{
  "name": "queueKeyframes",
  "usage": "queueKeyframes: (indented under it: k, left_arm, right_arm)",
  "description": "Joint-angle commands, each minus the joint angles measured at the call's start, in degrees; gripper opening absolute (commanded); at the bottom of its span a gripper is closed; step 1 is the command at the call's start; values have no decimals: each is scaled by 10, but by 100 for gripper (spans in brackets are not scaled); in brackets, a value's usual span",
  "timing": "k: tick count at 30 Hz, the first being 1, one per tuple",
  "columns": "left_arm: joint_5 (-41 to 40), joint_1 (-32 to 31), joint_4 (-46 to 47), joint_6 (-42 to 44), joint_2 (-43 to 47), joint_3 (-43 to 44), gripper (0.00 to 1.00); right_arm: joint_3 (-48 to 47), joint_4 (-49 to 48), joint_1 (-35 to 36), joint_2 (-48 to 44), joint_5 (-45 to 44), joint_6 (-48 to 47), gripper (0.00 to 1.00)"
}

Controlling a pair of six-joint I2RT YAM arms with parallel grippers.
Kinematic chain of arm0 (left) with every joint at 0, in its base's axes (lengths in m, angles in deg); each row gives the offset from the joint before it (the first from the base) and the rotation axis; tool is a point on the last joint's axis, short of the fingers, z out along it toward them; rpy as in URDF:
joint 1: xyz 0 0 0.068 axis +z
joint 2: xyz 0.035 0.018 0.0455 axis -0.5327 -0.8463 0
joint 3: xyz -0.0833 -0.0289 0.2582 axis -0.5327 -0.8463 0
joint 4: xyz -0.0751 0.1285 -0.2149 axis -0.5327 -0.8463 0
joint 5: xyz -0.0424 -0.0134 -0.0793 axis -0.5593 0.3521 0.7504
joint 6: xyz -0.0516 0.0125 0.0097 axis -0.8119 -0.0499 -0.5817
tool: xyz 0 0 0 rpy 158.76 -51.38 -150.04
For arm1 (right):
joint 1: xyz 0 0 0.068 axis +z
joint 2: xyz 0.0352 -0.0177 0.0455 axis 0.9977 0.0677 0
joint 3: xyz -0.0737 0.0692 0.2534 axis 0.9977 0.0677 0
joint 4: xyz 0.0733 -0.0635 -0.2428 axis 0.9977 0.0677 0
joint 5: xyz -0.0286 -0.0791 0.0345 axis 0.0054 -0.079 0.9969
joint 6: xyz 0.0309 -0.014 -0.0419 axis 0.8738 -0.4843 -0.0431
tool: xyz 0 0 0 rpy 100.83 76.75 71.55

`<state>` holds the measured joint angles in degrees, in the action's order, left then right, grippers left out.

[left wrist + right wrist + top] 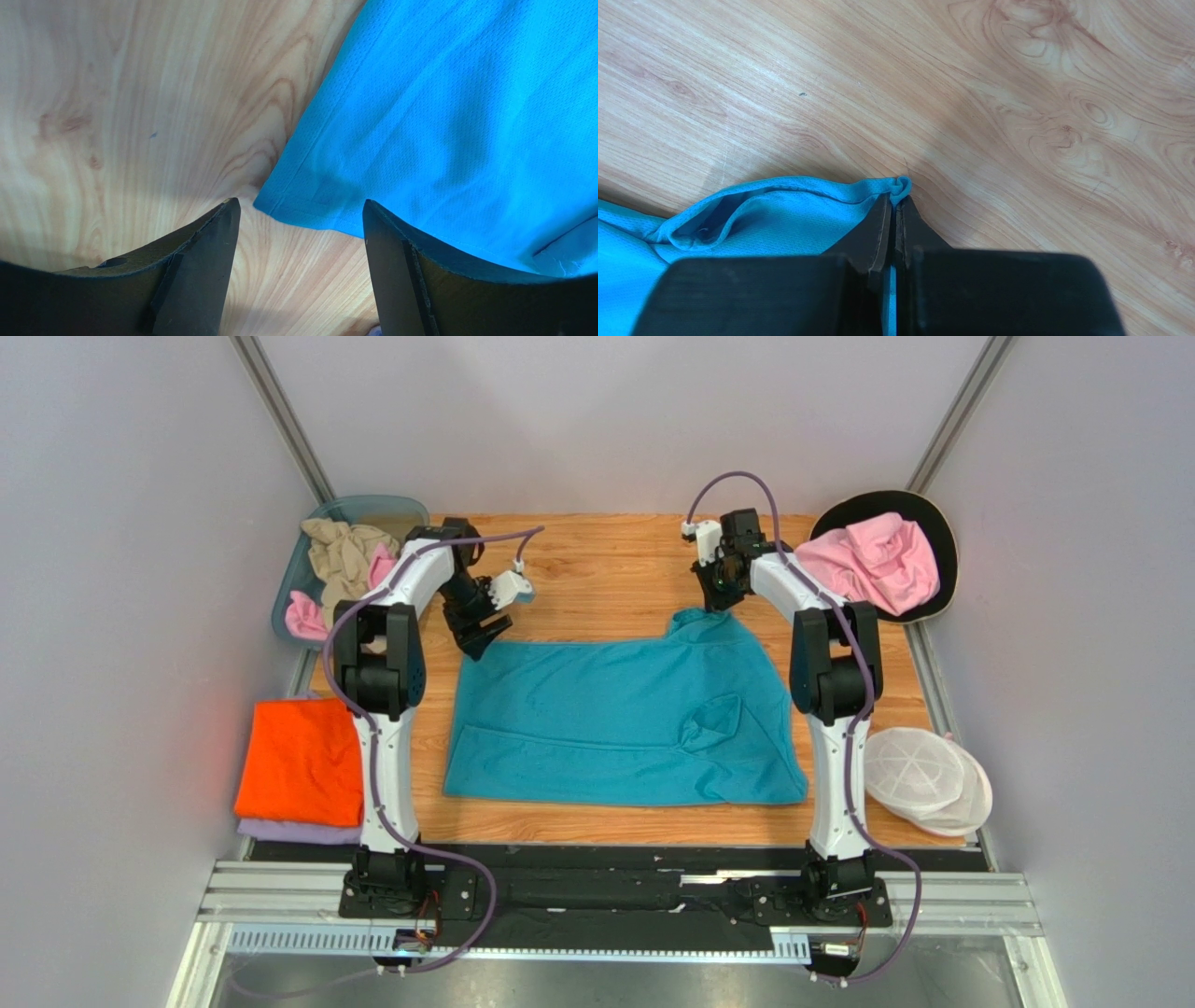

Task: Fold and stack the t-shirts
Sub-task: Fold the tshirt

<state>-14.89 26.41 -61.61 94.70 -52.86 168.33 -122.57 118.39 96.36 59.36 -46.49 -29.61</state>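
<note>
A teal t-shirt (617, 721) lies spread on the wooden table (603, 567). My left gripper (484, 633) is open just above the shirt's far left corner (281, 203), which lies between its fingers. My right gripper (716, 595) is shut on the shirt's far right edge (896, 187) and lifts it into a small peak. An orange folded shirt (298, 759) lies on a lilac one (295, 830) at the left. A pink shirt (877, 560) lies on a black round tray at the far right.
A blue bin (330, 560) at the far left holds beige and pink clothes. White caps lie at the near right. The black tray (926, 511) stands at the table's far right corner.
</note>
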Motion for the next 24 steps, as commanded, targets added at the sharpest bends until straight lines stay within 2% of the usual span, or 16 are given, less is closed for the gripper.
queueKeyframes:
  k: [1, 5, 11, 24]
  left_arm:
    - [19, 4, -27, 23, -16, 22, 73]
    - [19, 4, -32, 22, -28, 33, 69]
    - [21, 4, -41, 20, -44, 52, 59]
    - [25, 4, -47, 11, -56, 59, 16]
  right_arm:
    - [21, 26, 5, -7, -13, -10, 0]
    - [24, 26, 6, -10, -11, -10, 0]
    - [27, 26, 7, -14, -18, -15, 0]
    - [28, 32, 8, -16, -23, -17, 0]
